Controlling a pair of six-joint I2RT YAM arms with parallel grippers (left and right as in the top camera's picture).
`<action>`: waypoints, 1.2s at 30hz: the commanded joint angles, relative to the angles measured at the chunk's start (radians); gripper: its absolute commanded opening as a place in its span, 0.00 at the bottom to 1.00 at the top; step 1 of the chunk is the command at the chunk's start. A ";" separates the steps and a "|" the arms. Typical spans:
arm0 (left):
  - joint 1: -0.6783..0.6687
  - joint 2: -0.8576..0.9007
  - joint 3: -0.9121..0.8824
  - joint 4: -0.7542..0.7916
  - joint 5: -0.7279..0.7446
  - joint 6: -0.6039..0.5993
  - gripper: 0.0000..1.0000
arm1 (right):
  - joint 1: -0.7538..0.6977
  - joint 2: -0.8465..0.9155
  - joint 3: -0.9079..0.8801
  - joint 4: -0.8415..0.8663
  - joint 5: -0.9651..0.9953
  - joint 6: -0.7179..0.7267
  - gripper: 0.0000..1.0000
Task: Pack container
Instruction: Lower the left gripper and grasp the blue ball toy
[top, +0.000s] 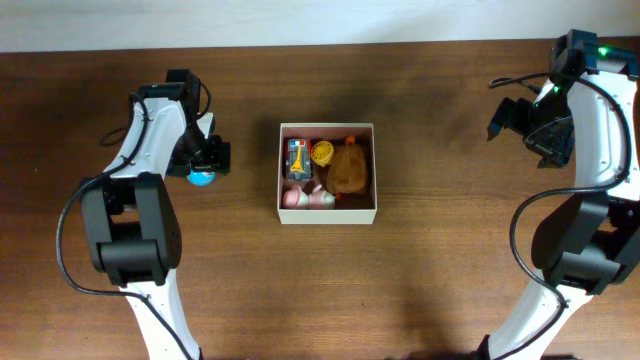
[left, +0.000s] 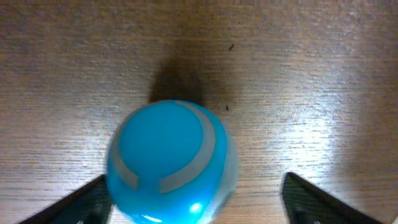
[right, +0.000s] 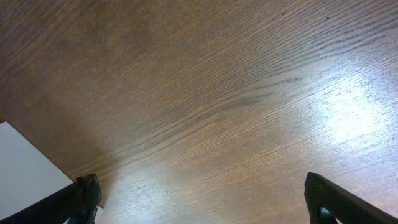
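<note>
Your left gripper (left: 193, 186) stands with its fingers apart around the one blue ball (left: 171, 158), on the table (top: 430, 280) left of the container (top: 327, 214), so I judge it is placed to take this ball, not clamping it yet. Your right gripper (right: 202, 186) is wide open over bare wood, holding nothing, probably kept aside. The one container sits in the middle of the table, and inside I count four or perhaps five small toys (top: 346, 170).
</note>
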 joint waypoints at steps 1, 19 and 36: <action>0.003 0.013 -0.002 0.011 -0.007 -0.010 0.83 | -0.003 -0.017 -0.002 0.000 0.009 0.012 0.99; 0.002 0.028 -0.023 0.055 -0.006 -0.037 0.24 | -0.003 -0.017 -0.002 0.000 0.009 0.012 0.99; -0.005 0.017 0.225 -0.147 0.162 -0.016 0.09 | -0.003 -0.017 -0.002 0.000 0.009 0.012 0.99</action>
